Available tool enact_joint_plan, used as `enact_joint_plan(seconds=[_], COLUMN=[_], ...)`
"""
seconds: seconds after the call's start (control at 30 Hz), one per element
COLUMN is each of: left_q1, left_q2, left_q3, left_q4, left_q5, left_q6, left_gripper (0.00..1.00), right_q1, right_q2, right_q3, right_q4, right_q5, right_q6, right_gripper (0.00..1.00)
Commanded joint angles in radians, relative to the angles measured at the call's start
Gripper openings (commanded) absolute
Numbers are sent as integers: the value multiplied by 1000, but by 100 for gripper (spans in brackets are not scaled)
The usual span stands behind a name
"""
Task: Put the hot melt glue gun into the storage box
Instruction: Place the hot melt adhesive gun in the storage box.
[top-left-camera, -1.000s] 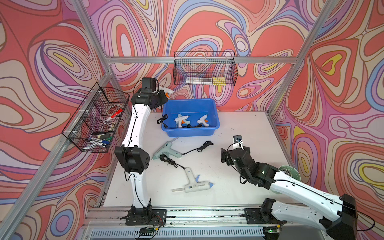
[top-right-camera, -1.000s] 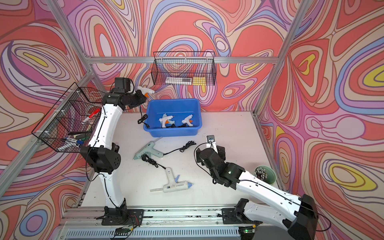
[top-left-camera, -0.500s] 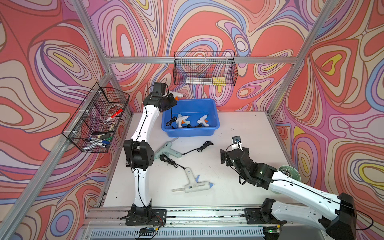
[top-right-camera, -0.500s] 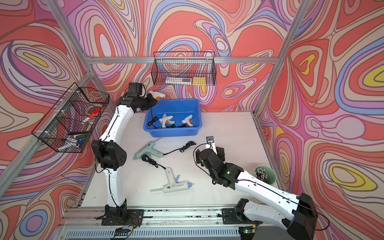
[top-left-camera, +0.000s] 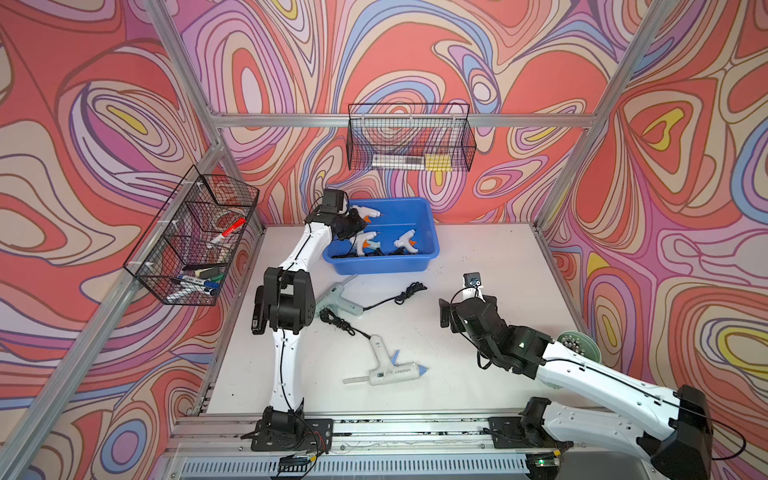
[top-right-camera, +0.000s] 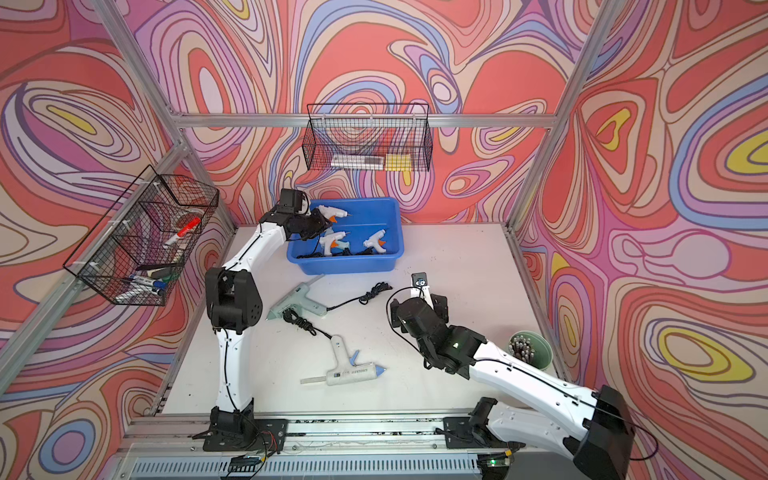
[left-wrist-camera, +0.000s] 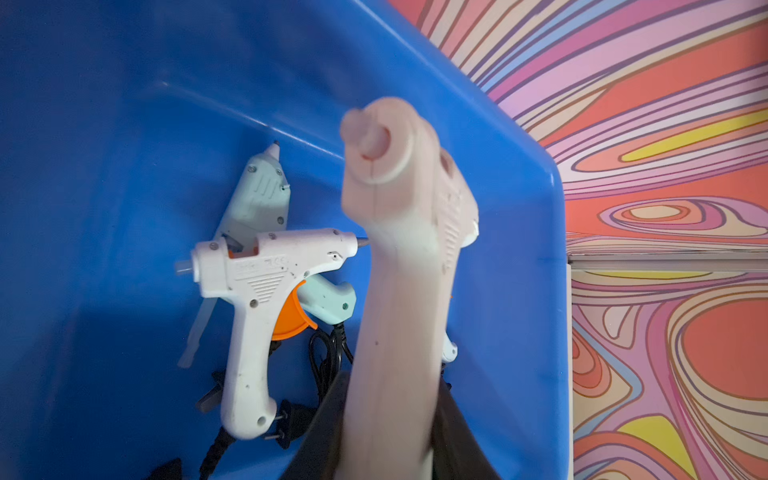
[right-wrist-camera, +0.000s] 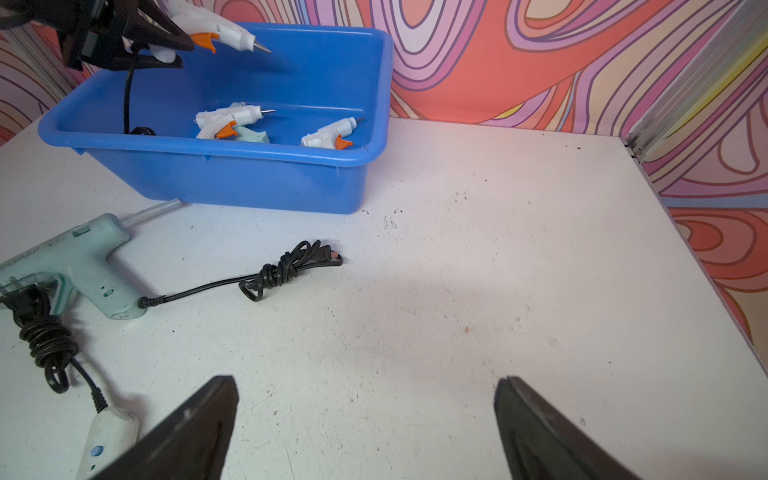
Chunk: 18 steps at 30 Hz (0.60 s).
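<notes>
The left gripper (top-left-camera: 353, 221) is clamped tight on the handle of a small hot melt glue gun (top-left-camera: 366, 212). It holds the gun in the air over the far left corner of the storage box (top-left-camera: 384, 266), nozzle pointing right across the tub. The gun is white, with an orange trigger and a thin metal tip. Its black cord (right-wrist-camera: 126, 93) hangs down into the box.

The bright blue tub stands at the back of the white table (top-left-camera: 478, 249). In it lie a second white gun (top-left-camera: 365, 241), resting on a pale green one, and a third white gun (top-left-camera: 406, 241). The right gripper (right-wrist-camera: 365, 388) hovers over bare table, fingers spread wide, holding nothing.

The held gun's handle disappears between the black fingers, so the exact grip cannot be made out. In the left wrist view the gun is a close pinkish blur seen from its back end. It hides much of the box behind it, and the pale green gun shows only in part.
</notes>
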Motion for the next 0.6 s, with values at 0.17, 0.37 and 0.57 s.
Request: enact_joint_plan(seconds=[0.17,0.37,0.57], left_q1=[1,1,1], left_q2=[101,141,165], left_q3=[28,39,55], left_q4=[48,47,5], left_q5=[85,55,12], left_q6=[12,31,61], left_gripper=[1,22,41], right_q1=[2,2,3], right_q2=[24,52,56], right_q3=[13,27,31], right_q4=[7,10,7], right_q5=[-25,-46,-49], right_q6=[23,25,26], right_gripper=[98,98,98])
